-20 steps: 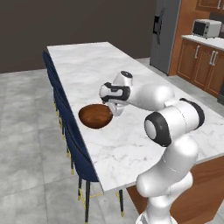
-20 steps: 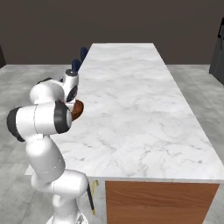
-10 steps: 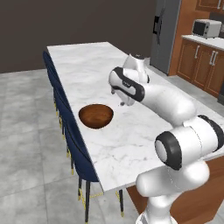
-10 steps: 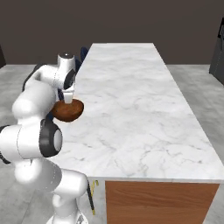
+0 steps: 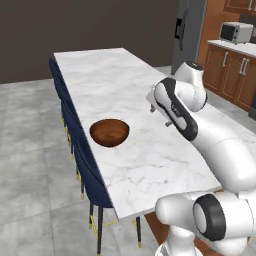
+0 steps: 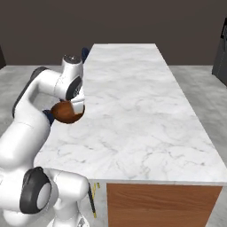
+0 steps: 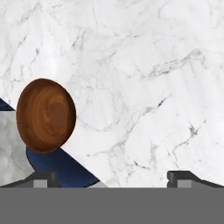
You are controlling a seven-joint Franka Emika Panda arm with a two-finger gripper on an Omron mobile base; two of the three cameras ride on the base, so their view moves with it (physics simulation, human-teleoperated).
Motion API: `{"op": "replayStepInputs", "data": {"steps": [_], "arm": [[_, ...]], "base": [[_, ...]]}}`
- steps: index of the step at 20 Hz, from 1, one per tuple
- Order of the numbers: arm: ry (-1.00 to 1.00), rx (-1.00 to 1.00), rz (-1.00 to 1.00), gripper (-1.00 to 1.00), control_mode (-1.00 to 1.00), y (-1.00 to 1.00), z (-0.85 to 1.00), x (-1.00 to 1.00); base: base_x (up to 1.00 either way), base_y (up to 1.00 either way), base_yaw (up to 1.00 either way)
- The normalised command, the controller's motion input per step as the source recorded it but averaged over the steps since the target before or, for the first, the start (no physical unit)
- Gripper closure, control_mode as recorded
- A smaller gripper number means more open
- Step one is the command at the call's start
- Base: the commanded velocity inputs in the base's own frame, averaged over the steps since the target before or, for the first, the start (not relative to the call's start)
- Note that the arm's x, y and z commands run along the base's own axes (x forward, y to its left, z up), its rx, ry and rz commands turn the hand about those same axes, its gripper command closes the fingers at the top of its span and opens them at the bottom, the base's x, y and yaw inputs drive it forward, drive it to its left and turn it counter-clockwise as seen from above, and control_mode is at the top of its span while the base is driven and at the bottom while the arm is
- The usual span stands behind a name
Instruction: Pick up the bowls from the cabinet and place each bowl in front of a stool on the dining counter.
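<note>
My jaws (image 7: 113,177) stand spread wide and hold nothing, looking down on the white marble tabletop (image 5: 145,125) from above. The dark brown wooden bowl (image 5: 109,132) sits upright on that tabletop, close to its long edge, apart from my fingertips (image 7: 179,176). A navy stool (image 5: 89,167) is tucked just beside that edge, right by the bowl.

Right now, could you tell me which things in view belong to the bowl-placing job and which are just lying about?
Belongs to the job:
- brown bowl, set on the dining counter near its stool-side edge
- navy stools along that edge
- hand, open, holding nothing

Just lying about:
- microwave on the far worktop
- refrigerator
</note>
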Motion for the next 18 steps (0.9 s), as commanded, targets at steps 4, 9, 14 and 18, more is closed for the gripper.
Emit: {"op": "replayStepInputs", "data": {"steps": [4, 9, 14, 18], "arm": [[-0.03, -0.14, 0.16, -1.00, -1.00, -0.28, 0.15, -1.00], [-0.06, -0.15, 0.17, -1.00, -1.00, -0.15, 0.19, -1.00], [-0.05, -0.16, 0.18, -1.00, -1.00, 0.01, 0.44, -1.00], [-0.06, -0.20, 0.30, -1.00, -1.00, 0.27, 0.28, -1.00]], "base": [[0.00, 0.00, 0.00], [0.00, 0.00, 0.00], [0.00, 0.00, 0.00], [0.00, 0.00, 0.00]]}}
